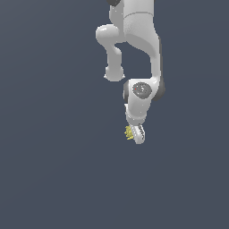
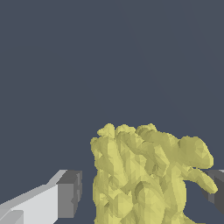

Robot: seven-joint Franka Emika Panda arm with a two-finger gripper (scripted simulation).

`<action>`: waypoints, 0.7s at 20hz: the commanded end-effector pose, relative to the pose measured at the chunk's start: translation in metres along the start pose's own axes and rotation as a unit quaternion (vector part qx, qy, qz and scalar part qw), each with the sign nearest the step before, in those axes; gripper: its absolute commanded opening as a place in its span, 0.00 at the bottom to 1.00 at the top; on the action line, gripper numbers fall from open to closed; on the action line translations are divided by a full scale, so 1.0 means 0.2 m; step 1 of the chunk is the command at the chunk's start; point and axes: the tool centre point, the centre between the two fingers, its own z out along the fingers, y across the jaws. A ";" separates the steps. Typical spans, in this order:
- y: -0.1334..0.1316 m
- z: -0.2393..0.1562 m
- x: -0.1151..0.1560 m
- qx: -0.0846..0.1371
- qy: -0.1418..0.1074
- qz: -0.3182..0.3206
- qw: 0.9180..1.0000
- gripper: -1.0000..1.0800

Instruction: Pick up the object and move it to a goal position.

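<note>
Filling the wrist view, the yellow clump (image 2: 146,175) sits between the gripper (image 2: 144,192) pads (image 2: 70,194), one pad apart from it, the other touching a spike; whether it is clamped I cannot tell. I'd close squarely on the bulk, not the spikes, before carrying.

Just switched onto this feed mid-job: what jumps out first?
The pale-yellow bumpy clump fills the wrist view, sitting between the gripper's grey finger pads; a gap shows beside one pad. In the exterior view, the white arm hangs from the top centre against plain dark grey, the clump at its gripper.
</note>
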 end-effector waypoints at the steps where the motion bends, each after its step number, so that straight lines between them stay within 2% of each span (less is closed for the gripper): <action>1: 0.00 0.03 0.00 0.001 0.000 0.000 1.000 0.96; 3: -0.01 0.03 0.00 0.001 0.000 0.000 1.000 0.96; 4: -0.01 0.03 0.00 0.001 0.000 0.000 1.000 0.00; 14: -0.01 0.03 0.00 0.002 0.000 0.000 1.000 0.00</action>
